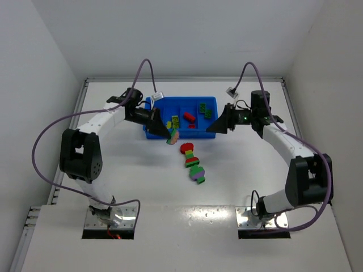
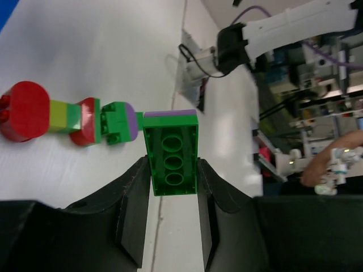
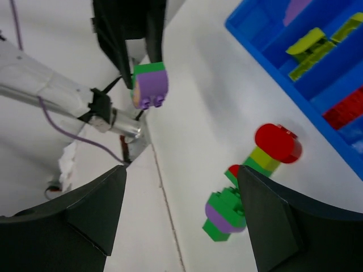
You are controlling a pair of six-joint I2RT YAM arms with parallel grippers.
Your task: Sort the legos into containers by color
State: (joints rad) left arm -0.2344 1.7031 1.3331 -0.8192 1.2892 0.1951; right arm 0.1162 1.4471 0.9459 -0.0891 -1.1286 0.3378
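My left gripper [image 1: 168, 134] is shut on a green brick [image 2: 172, 153] with a purple piece [image 3: 152, 89] joined to its far end, held above the table in front of the blue tray [image 1: 214, 102]. A mixed stack of legos [image 1: 193, 163] lies on the table, from a red round piece [image 2: 24, 110] through yellow-green, red and green to purple. My right gripper [image 3: 181, 170] stands open and empty above the table near the tray's right front corner [image 1: 218, 126]. In the tray's compartments lie yellow-green bricks [image 1: 174, 120], a red brick [image 1: 190, 118] and green bricks [image 1: 204, 109].
The tray stands at the back middle of the white table [image 1: 142, 181]. White walls close in the table on the left, back and right. Both arms' cables loop above the table's sides.
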